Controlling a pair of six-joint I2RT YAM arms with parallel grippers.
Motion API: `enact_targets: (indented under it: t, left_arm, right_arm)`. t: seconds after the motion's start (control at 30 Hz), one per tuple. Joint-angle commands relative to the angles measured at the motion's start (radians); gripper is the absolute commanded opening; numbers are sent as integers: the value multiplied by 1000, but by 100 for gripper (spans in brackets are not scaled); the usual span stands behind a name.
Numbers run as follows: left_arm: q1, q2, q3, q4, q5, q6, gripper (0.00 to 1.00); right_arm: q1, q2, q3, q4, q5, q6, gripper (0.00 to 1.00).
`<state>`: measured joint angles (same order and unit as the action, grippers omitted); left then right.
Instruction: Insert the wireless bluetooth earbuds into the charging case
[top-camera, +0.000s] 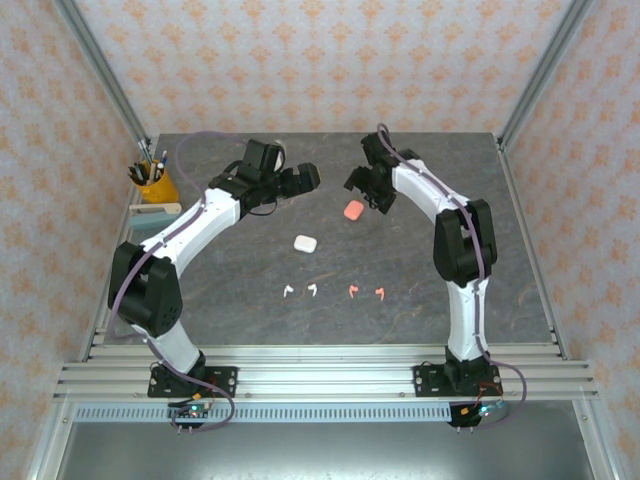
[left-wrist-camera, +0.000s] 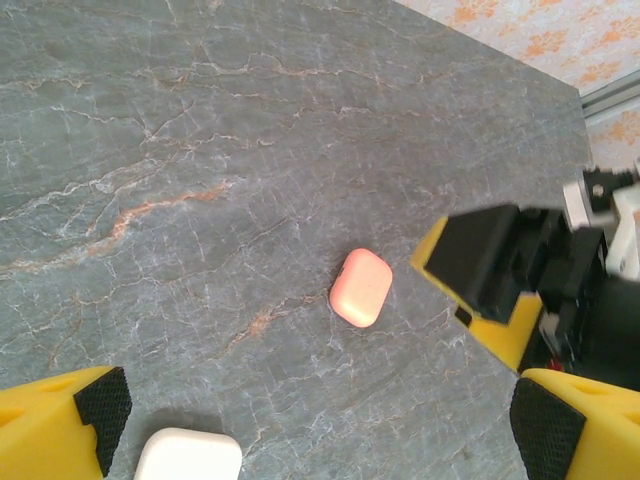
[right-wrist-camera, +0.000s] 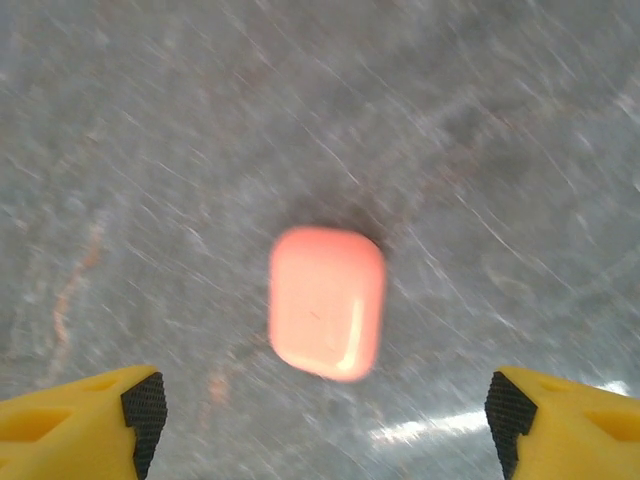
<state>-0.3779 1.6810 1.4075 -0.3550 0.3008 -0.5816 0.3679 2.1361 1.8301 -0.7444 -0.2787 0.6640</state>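
Yellow fingers (right-wrist-camera: 70, 420) tipped with black pads sit in the bottom corners of the right wrist view. The right claw (right-wrist-camera: 325, 408) is spread wide and grips nothing. It hovers over the coral-pink charging case (right-wrist-camera: 327, 302), which lies closed on the grey marbled surface (right-wrist-camera: 520, 150), in the gap between the two fingers and touching neither (this picture is blurred, so finer detail is lost).

From above, the right claw (top-camera: 358, 185) hangs just beside that case (top-camera: 353, 210) toward the far middle of the surface (top-camera: 200, 300). The left claw (top-camera: 305, 178) faces it from the left, raised, its jaws gaping as wide as they go and empty. In the left wrist view the white charging case (left-wrist-camera: 188, 455) lies closed at the bottom edge, just beside one pad of the left claw (left-wrist-camera: 322, 415). The coral-pink case (left-wrist-camera: 361, 287) lies farther off, with a dark finger of the right claw near it.

Four loose earbuds lie in a row nearer the arm bases, well apart from both claws and outside the cases. The two white earbuds (top-camera: 300, 291) are on the left and the two coral-pink earbuds (top-camera: 366, 291) on the right. The white case (top-camera: 305, 242) lies between that row and the coral-pink one. A yellow cup (top-camera: 157, 187) of pens stands at the far left edge.
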Motion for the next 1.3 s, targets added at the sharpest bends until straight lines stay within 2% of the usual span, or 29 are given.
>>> enact_targets:
  t: [0.0, 0.27, 0.43, 0.77, 1.27]
  left_arm:
    - [-3, -60, -18, -15, -37, 16, 100]
    - [-3, -74, -25, -18, -38, 14, 100]
    - [0, -83, -20, -33, -47, 22, 100]
    - [3, -77, -16, -29, -43, 17, 100]
    - [2, -81, -19, -13, -38, 7, 100]
  right_arm:
    - [-1, 100, 143, -68, 36, -80, 84]
    - [-4, 332, 498, -177, 14, -203, 83]
    - [-9, 410, 595, -211, -11, -207, 83]
    - [5, 420, 556, -165, -123, -202, 79]
    - [53, 362, 464, -169, -198, -236, 76]
